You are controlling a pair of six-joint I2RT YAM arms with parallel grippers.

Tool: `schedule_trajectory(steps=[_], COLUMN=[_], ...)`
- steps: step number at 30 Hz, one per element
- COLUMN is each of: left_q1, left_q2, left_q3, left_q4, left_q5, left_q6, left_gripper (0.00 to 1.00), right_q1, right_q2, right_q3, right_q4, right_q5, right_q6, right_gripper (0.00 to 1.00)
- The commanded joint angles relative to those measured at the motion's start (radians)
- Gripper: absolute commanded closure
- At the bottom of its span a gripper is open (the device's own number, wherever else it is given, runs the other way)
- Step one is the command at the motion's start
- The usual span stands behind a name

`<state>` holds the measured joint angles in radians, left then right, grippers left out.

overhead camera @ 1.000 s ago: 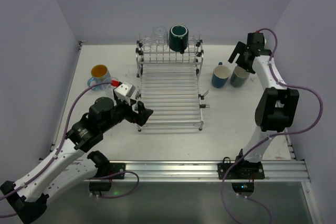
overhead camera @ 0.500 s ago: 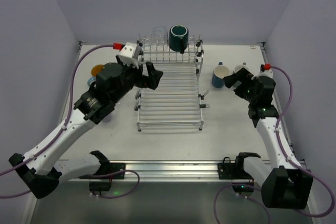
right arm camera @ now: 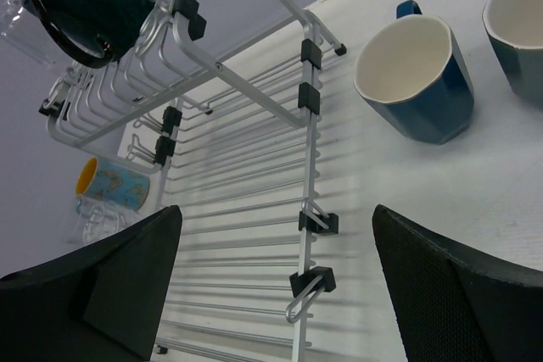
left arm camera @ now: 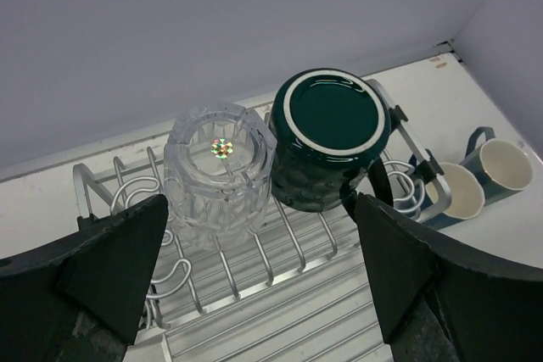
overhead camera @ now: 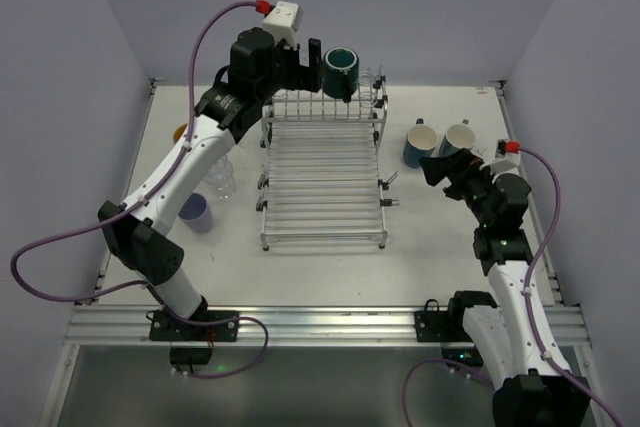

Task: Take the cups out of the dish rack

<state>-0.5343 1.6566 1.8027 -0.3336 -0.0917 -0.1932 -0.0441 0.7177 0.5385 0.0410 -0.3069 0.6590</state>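
The silver wire dish rack (overhead camera: 325,187) stands mid-table. On its raised rear tier a dark teal mug (overhead camera: 340,72) and a clear glass tumbler (left arm camera: 219,171) sit upside down side by side. My left gripper (overhead camera: 300,65) hovers open just above and in front of them, the tumbler between its spread fingers, touching neither. My right gripper (overhead camera: 440,169) is open and empty to the right of the rack (right arm camera: 246,184), well above the table. A dark blue mug (overhead camera: 419,144) and a teal mug (overhead camera: 459,139) stand upright beyond it.
Left of the rack stand a light blue mug with orange inside (overhead camera: 185,134), a clear tumbler (overhead camera: 222,179) and a small purple cup (overhead camera: 196,212). The left arm arches over them. The rack's flat slatted tray (left arm camera: 280,294) holds nothing. Walls close in behind and at both sides.
The left arm swung from the rack's left edge up to the rack's rear tier. The right arm drew back from beside the two mugs to just in front of them.
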Motion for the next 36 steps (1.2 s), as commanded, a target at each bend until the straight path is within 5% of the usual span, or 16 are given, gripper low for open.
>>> schedule_trajectory(steps=[1,36], left_q1=[0.002,0.082], left_q2=[0.049,0.239], left_q3=[0.107,0.205], left_q4=[-0.064,-0.047], left_q5=[-0.018,0.069], left_q6=[0.061,0.155], left_gripper=[0.05,0.19], right_q1=[0.003,0.003], right_q2=[0.011,-0.004], right_q3=[-0.017,-0.026], right_q4=[0.048,0.059], right_q5=[-0.058,-0.106], right_q6=[-0.009,-0.013], right_gripper=[0.04,0.05])
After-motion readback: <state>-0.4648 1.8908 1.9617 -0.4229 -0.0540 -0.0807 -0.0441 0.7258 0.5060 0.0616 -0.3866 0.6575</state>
